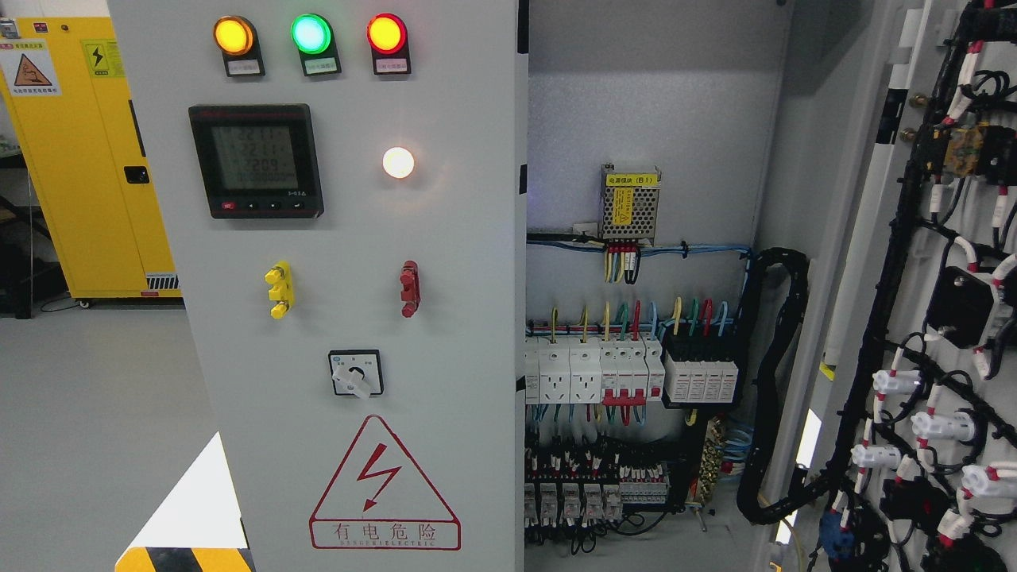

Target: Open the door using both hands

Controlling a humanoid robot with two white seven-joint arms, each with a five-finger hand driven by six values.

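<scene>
A grey electrical cabinet fills the head view. Its left door (pixel 445 318) stands closed and carries three lit indicator lamps (pixel 311 34), a digital meter (pixel 256 160), a white lamp (pixel 398 162), yellow (pixel 279 289) and red (pixel 410 287) handles, a rotary switch (pixel 355 373) and a red lightning warning triangle (pixel 384 486). The right door (pixel 937 318) is swung wide open, its inner face covered with black wiring. Between them the cabinet interior (pixel 643 349) shows breakers, sockets and coloured wires. Neither robot hand nor arm shows anywhere.
A yellow safety cabinet (pixel 87 159) stands at the back left on the grey floor (pixel 87 413). A yellow-black striped marking (pixel 187 558) lies at the bottom left. A black cable conduit (pixel 775 381) loops inside the cabinet beside the open door's hinge edge.
</scene>
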